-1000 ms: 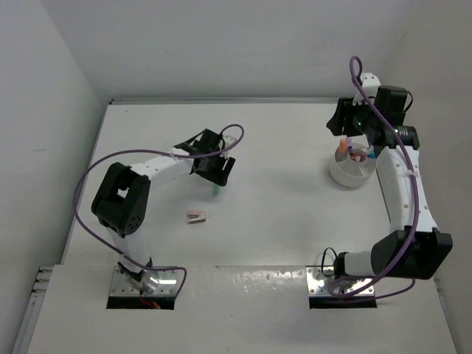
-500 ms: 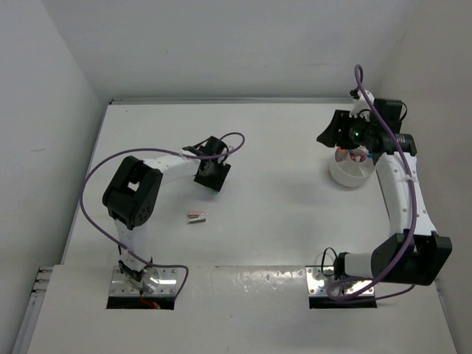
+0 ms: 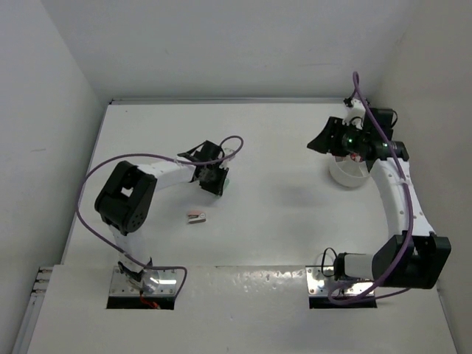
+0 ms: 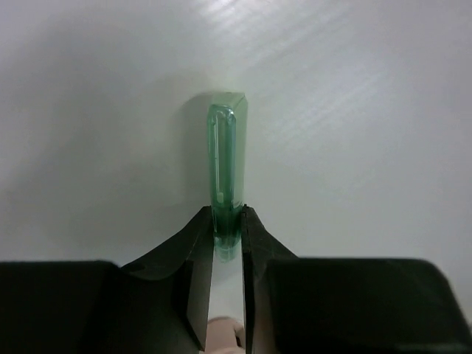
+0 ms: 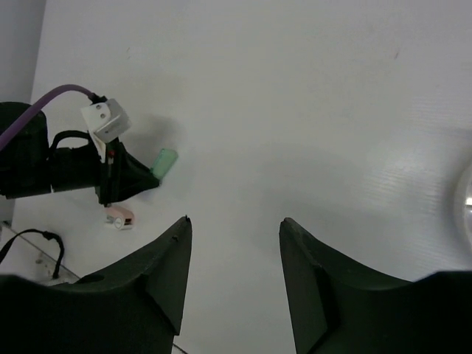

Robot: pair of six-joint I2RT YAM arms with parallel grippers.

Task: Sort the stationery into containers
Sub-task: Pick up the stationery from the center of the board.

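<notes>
My left gripper (image 3: 214, 177) is shut on a green highlighter (image 4: 225, 158). The highlighter sticks out past the fingertips, low over the table or on it, and also shows in the top view (image 3: 226, 177) and the right wrist view (image 5: 164, 161). A small pinkish-brown block (image 3: 195, 216) lies on the table just near of that gripper. My right gripper (image 3: 324, 140) is open and empty, just left of the round white tub (image 3: 346, 175). The arm partly hides the tub, which holds some stationery with red showing.
The white table (image 3: 280, 221) is walled at the back, left and right. The tub stands near the right wall. The arm bases sit at the near edge. The left arm's purple cable (image 3: 236, 144) loops above its wrist.
My right gripper has swung left, off the tub, and now looks across the table. My left gripper has shifted slightly nearer and holds the green highlighter.
</notes>
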